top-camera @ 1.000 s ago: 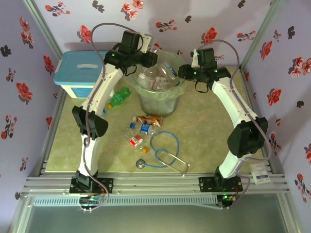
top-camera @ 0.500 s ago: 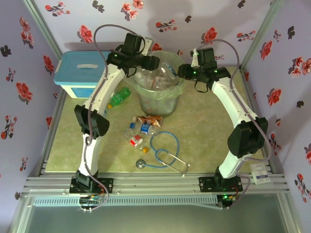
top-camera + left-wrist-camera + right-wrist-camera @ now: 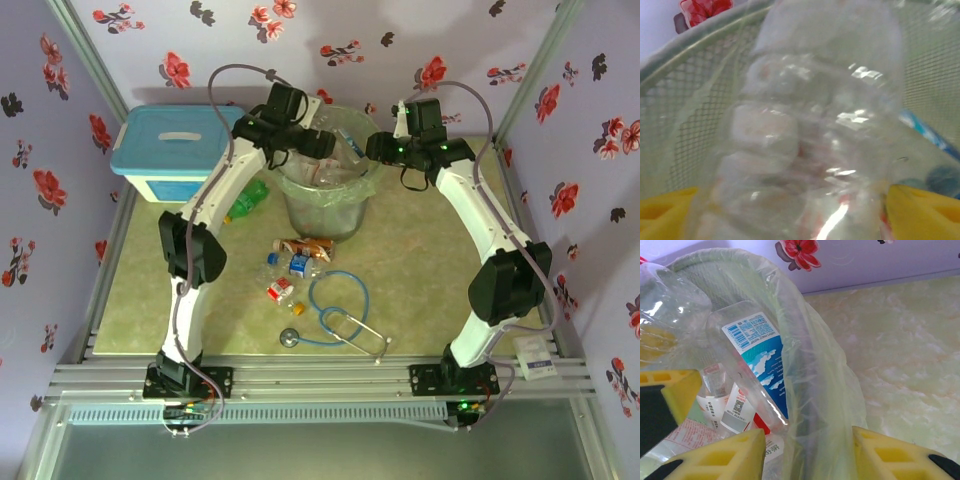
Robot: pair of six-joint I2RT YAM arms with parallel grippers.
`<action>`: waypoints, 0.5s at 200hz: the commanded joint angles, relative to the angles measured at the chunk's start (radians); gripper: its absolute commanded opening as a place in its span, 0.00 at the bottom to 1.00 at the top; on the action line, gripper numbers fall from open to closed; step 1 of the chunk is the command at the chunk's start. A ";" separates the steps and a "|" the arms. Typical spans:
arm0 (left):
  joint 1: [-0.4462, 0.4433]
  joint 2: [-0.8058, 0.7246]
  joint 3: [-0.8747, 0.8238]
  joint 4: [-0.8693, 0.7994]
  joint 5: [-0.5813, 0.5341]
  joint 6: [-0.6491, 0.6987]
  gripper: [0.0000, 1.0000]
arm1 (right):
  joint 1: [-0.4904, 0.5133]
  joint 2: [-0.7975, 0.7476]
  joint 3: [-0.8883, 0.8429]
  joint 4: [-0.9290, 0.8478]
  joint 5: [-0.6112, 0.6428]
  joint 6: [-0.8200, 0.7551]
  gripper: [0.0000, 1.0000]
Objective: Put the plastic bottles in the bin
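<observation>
Item: your left gripper (image 3: 326, 146), now swung further over the bin (image 3: 325, 215) at the tabletop's far edge, jaws gone wide, clear bottle (image 3: 815, 125) loose between them; right gripper (image 3: 810, 452) straddles the rim, grip unclear; more bottles (image 3: 290, 262) wait mid-table.

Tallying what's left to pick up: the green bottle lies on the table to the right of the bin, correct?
No, the green bottle lies on the table to the left of the bin, as the top external view shows.
</observation>
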 commanded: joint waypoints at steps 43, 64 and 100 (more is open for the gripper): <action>-0.016 -0.212 -0.124 0.152 -0.039 -0.012 0.99 | -0.001 -0.040 -0.016 -0.021 0.017 -0.010 0.46; -0.018 -0.267 -0.158 0.181 -0.059 -0.017 0.99 | 0.000 -0.045 -0.012 -0.016 0.014 -0.010 0.46; -0.016 -0.412 -0.277 0.236 -0.111 -0.011 0.99 | 0.000 -0.052 0.006 -0.013 0.010 -0.010 0.57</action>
